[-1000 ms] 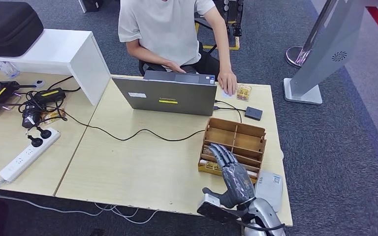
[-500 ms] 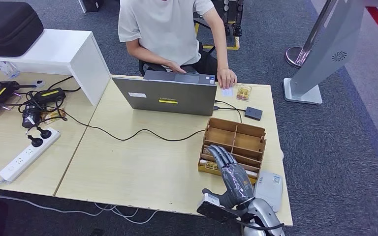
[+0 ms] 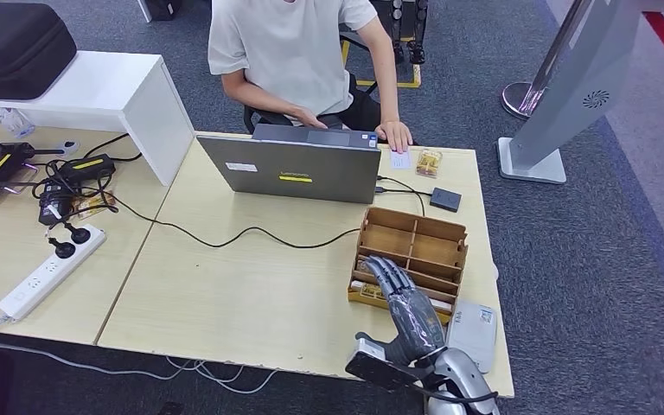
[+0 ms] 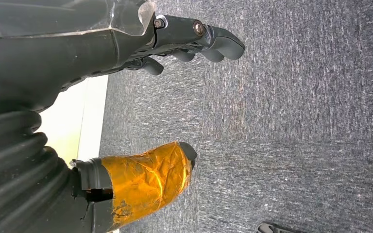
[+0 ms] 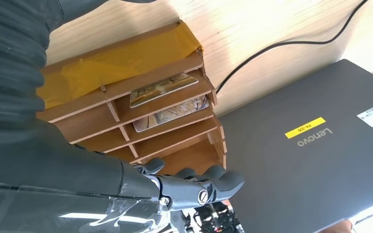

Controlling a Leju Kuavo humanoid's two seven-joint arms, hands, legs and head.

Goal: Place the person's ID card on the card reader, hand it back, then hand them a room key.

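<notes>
A white ID card (image 3: 400,160) lies at the table's far edge, beside a patterned card (image 3: 429,162). The person's hand (image 3: 395,134) rests just behind the white card. The black card reader (image 3: 445,199) sits nearby, wired to the laptop (image 3: 298,169). My right hand (image 3: 406,303) hovers over the front of the wooden organizer (image 3: 419,242), fingers stretched out, holding nothing. In the right wrist view, patterned key cards (image 5: 162,90) lie in the organizer's slots (image 5: 126,126) ahead of my fingers (image 5: 199,187). My left hand (image 4: 77,53) hangs over grey carpet, empty, fingers apart.
A grey box (image 3: 473,333) lies at the table's near right corner beside my right arm. A black cable (image 3: 242,235) crosses the tabletop from the laptop. A power strip (image 3: 47,270) and chargers clutter the left table. A grey stand (image 3: 562,104) rises from the carpet on the right.
The person's hand has drawn back from the white card, leaving it uncovered on the table. My right hand has barely moved.
</notes>
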